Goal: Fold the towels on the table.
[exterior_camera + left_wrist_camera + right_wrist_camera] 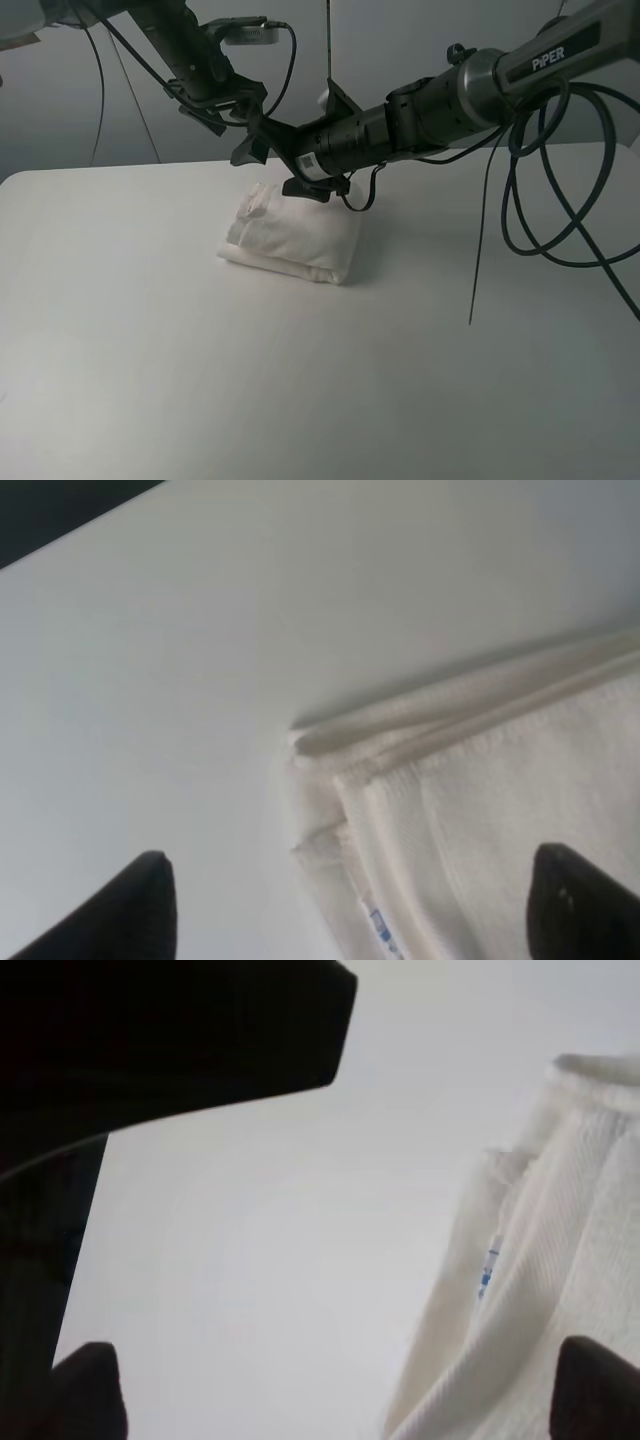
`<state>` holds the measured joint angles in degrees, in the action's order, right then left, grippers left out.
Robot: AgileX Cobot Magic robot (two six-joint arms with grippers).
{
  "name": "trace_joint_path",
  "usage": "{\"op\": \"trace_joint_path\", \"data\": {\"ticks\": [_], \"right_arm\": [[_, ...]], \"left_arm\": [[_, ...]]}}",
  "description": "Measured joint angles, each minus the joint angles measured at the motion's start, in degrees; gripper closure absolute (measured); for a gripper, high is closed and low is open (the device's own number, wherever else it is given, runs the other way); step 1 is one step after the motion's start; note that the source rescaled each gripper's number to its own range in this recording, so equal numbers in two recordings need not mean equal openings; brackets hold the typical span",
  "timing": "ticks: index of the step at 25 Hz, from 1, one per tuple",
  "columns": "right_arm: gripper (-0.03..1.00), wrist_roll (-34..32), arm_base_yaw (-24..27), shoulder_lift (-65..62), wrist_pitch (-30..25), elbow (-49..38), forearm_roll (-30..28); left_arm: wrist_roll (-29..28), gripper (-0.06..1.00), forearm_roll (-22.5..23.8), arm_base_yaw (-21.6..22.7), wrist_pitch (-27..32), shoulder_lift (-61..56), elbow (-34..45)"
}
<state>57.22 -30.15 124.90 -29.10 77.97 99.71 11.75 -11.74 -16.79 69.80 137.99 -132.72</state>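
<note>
**Two grippers spread wide above one folded towel**

One white towel (295, 240) lies folded into a thick, compact bundle on the table (150, 350), toward the far edge of the tabletop and a little left of its middle as the high camera sees it. Several layers stack along the bundle's left end, where the edges curl up slightly. A small label (379, 923) with blue print sits at that layered end; the right wrist camera also catches it (489, 1268) between two folds.

Both arms meet just behind the towel's far side. The left gripper (232, 100) hangs above and behind the towel's far left corner, clear of the cloth; in its own wrist camera the two dark fingertips (120, 910) stand far apart, one over bare table beside the towel's layered end and the other over the terry surface, with nothing between them.

The right gripper (268, 150) reaches across from the right and sits just over the towel's far edge, lower than the left one. Its fingertips (90, 1390) are likewise spread wide in the wrist camera, one over bare table, the other at the towel, and they grip nothing. Whether either tip touches the cloth cannot be told.

Black cables (560, 200) loop down from the right arm, well to the right of the towel.
</note>
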Motion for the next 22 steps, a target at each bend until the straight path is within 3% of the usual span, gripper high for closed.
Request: {"op": "trace_joint_path", "data": {"ticks": [4, 7, 10, 16, 19, 22], "right_arm": [[0.00, 0.22, 0.00, 0.00, 1.28, 0.00, -0.55], [-0.03, -1.19, 0.00, -0.74, 2.61, 0.00, -6.59], [-0.03, -7.22, 0.28, -3.61, 3.14, 0.00, -18.04], [-0.03, -22.88, 2.88, -13.89, 3.36, 0.00, -49.28], [-0.03, -27.92, 4.42, -20.53, 3.19, 0.11, -61.14], [-0.03, -29.38, 6.19, -27.18, 1.95, 0.11, -68.97]], "left_arm": [[0.00, 0.03, 0.00, 0.00, 0.00, -0.05, 0.00], [0.00, 0.03, 0.00, 0.00, 0.00, -0.64, 0.00], [0.00, 0.03, 0.40, 0.00, 0.11, -2.67, 0.00], [0.34, 0.03, 5.22, 0.00, 0.11, -10.30, 0.00], [0.34, 0.03, 7.93, 0.00, 0.17, -14.74, 0.00], [0.34, 0.03, 10.62, 0.00, 0.17, -19.67, 0.00]]}}
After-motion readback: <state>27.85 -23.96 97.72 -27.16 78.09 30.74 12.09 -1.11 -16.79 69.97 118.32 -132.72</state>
